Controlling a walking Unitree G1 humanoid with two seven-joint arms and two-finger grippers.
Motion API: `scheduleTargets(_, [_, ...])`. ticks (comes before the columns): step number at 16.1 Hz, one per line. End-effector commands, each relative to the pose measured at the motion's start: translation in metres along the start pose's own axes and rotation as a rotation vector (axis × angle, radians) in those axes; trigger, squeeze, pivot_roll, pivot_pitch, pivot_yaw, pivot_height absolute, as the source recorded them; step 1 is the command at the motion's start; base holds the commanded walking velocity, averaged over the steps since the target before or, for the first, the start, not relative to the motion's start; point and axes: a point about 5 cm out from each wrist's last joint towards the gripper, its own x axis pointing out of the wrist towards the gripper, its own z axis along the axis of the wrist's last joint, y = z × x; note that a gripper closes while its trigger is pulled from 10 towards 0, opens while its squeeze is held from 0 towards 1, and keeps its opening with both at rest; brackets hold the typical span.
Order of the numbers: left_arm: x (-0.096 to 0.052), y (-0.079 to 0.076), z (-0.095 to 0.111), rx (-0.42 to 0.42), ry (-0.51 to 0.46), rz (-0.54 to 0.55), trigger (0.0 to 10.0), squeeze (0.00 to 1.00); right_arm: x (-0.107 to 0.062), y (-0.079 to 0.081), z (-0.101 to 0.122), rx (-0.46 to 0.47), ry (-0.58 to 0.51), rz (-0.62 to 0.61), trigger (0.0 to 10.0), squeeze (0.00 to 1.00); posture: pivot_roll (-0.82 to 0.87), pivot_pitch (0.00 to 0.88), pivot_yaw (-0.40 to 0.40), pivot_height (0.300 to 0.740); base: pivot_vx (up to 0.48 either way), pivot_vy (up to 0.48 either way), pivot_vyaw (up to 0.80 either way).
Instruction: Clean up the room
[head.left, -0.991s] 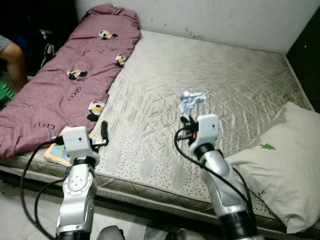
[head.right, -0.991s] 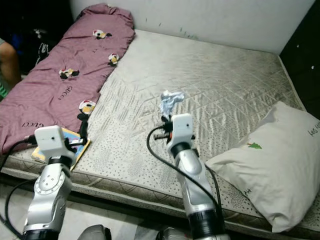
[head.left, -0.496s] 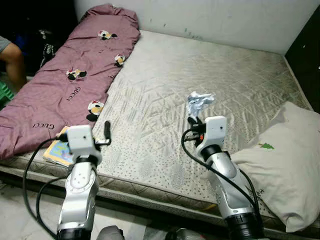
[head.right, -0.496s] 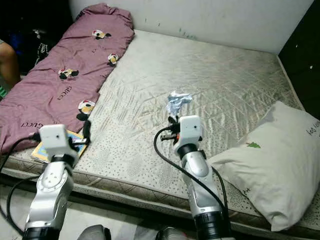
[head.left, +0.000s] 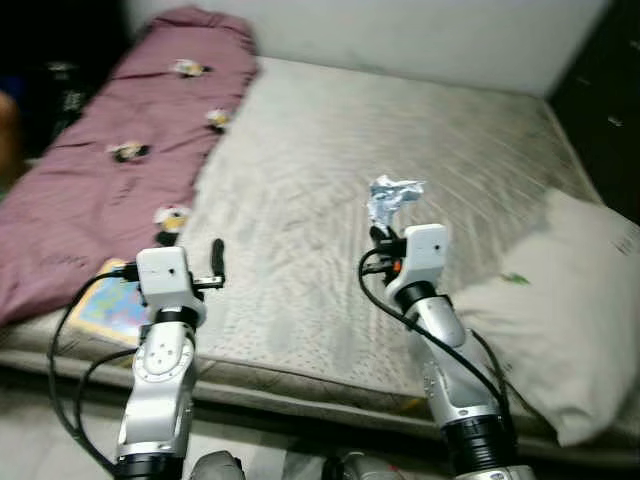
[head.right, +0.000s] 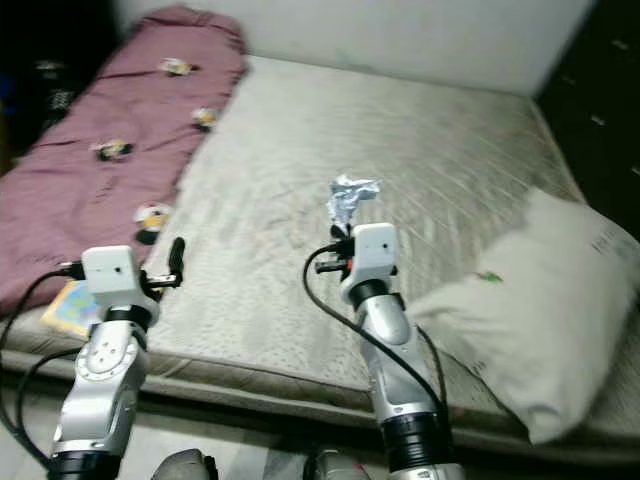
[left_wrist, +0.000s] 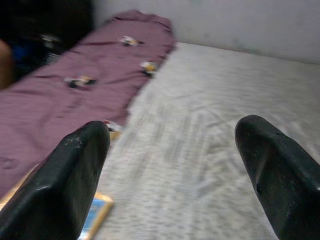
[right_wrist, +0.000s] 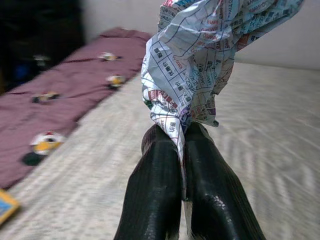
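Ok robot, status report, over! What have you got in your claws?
Right tool shut on crumpled paper, held up above the mattress. Left tool open, empty. Nothing in the way.

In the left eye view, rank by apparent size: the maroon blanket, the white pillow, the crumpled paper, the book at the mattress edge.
1. maroon blanket
2. white pillow, though it lies nearer the camera, so the true gap is unsure
3. book, partly hidden
4. crumpled paper, held up in the right gripper
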Motion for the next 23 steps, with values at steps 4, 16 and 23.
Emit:
scheduleTargets(4, [0.007, -0.011, 0.003, -0.017, -0.001, -0.078, 10.0, 0.00, -0.004, -0.007, -0.006, 0.017, 0.024, -0.053, 10.0, 0.00, -0.02, 0.016, -0.047, 0.740, 0.000, 0.000, -0.80])
scheduleTargets(16, [0.006, -0.013, 0.002, -0.020, 0.008, -0.092, 10.0, 0.00, -0.003, -0.014, -0.004, 0.025, -0.005, -0.120, 10.0, 0.00, -0.02, 0.008, -0.030, 0.740, 0.000, 0.000, -0.31])
scheduleTargets(23, [0.009, -0.020, -0.001, -0.051, 0.030, -0.115, 10.0, 0.00, -0.005, -0.019, -0.004, 0.013, -0.006, -0.140, 10.0, 0.00, -0.04, 0.009, -0.018, 0.740, 0.000, 0.133, 0.00])
